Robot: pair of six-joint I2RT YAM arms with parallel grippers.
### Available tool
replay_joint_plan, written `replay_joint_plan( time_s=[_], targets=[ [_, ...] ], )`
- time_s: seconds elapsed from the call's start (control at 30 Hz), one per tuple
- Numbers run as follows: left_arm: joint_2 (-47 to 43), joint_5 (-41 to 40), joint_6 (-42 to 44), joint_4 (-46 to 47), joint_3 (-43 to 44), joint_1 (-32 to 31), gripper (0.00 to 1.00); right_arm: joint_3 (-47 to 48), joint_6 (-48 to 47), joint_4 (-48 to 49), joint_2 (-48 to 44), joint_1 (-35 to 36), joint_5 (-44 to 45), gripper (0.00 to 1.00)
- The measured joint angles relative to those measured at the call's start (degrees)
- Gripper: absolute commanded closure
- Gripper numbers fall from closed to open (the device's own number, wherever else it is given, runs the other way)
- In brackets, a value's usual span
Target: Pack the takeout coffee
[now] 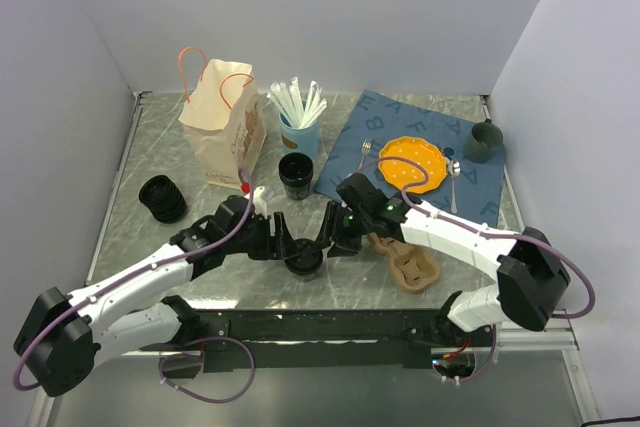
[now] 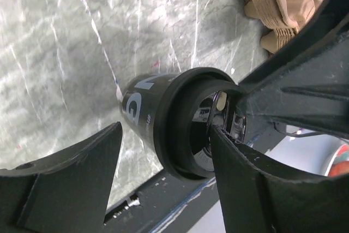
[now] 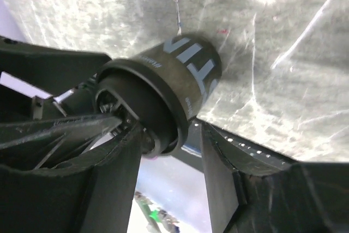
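Note:
The takeout coffee (image 1: 304,259), a small black cup with a black lid, stands near the table's front edge between both grippers. My left gripper (image 1: 284,247) comes in from the left and is open. In the left wrist view the cup (image 2: 144,110) sits between the jaws; one finger (image 2: 251,184) overlaps the lid rim and the other (image 2: 71,184) stands clear of the cup wall. My right gripper (image 1: 327,241) comes in from the right and is open. In the right wrist view one finger (image 3: 112,178) crosses the lid of the cup (image 3: 180,75), and the other (image 3: 218,173) is beside its wall.
A cardboard cup carrier (image 1: 408,265) lies just right of the cup. A paper bag (image 1: 222,127), light-blue straw cup (image 1: 300,134) and lidless black cup (image 1: 296,175) stand behind. A stack of black lids (image 1: 162,197) sits left. An orange plate (image 1: 412,162) and grey-green mug (image 1: 483,142) are at back right.

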Motion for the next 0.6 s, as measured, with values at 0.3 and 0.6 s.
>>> replay_joint_plan(
  time_s=[0.3,0.6],
  targets=[
    [-2.7,-0.9,-3.9,0.2,-2.2,0.0,0.31,5.1,-9.6,-1.0,3.8,-1.4,-1.2,0.52],
    [-2.7,-0.6,-6.1,1.7,-3.0,0.0,0.3,5.1,-15.1,-0.6,4.4,-2.9,-4.5,0.45]
  ],
)
